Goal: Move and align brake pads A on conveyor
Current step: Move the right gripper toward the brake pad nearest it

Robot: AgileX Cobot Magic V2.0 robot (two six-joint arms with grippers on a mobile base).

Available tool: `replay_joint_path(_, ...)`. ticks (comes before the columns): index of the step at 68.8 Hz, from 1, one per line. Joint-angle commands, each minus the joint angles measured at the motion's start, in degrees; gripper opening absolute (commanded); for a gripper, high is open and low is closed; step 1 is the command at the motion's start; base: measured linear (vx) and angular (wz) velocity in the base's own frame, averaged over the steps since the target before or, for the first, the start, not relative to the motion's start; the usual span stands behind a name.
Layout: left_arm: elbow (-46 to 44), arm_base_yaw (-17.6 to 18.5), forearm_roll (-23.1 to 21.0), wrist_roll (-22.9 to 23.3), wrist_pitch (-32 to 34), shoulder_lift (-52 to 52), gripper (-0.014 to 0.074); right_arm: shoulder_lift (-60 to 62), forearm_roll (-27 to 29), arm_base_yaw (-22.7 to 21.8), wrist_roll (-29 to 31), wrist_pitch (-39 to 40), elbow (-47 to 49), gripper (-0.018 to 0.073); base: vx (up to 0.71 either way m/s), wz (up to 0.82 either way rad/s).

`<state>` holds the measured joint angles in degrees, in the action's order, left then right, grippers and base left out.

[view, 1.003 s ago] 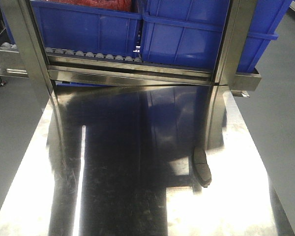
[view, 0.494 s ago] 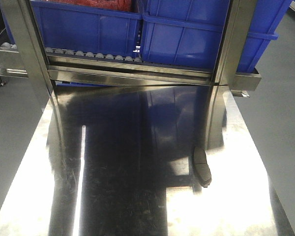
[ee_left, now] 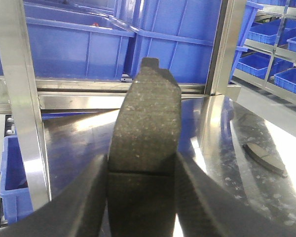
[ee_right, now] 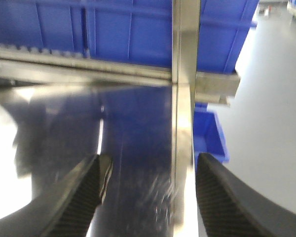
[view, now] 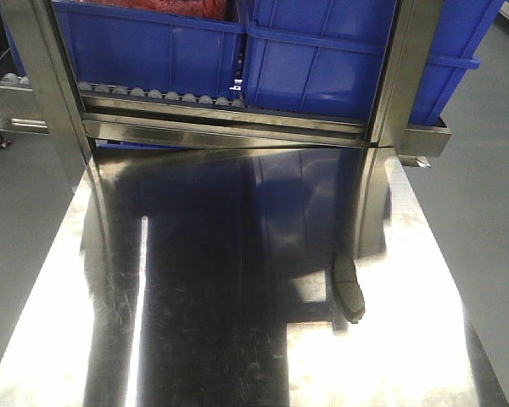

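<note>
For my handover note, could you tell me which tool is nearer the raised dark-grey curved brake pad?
Left. The left tool grips the dark-grey curved brake pad between its fingers; the right tool hangs open, empty, above the shiny steel table.

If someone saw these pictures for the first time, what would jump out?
The dark brake pad clamped in the left pincer, filling the left wrist view. Then the mirror-bright steel table with a second pad lying toward its right side, and big blue bins on the rack behind.
</note>
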<state>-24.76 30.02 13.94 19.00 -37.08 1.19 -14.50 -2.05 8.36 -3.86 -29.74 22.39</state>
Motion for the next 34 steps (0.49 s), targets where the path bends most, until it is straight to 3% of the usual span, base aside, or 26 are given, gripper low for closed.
replay_joint_path(1,-1.38,0.44,0.48,0.01,5.83,0.71,-0.0006,-5.97,0.34,-0.13,0.01,-0.11,4.63,0.0394,0.0,0.0)
replay_joint_path(20,-1.38,0.44,0.48,0.01,5.83,0.71,-0.0006,-32.42,0.98,-0.13,-0.05,-12.11,17.03,0.039,0.0,0.0)
replay_joint_path(34,-1.38,0.44,0.48,0.01,5.83,0.71,-0.0006,-50.22,1.27,-0.13,-0.54,-16.32,23.25,0.039,0.0,0.0)
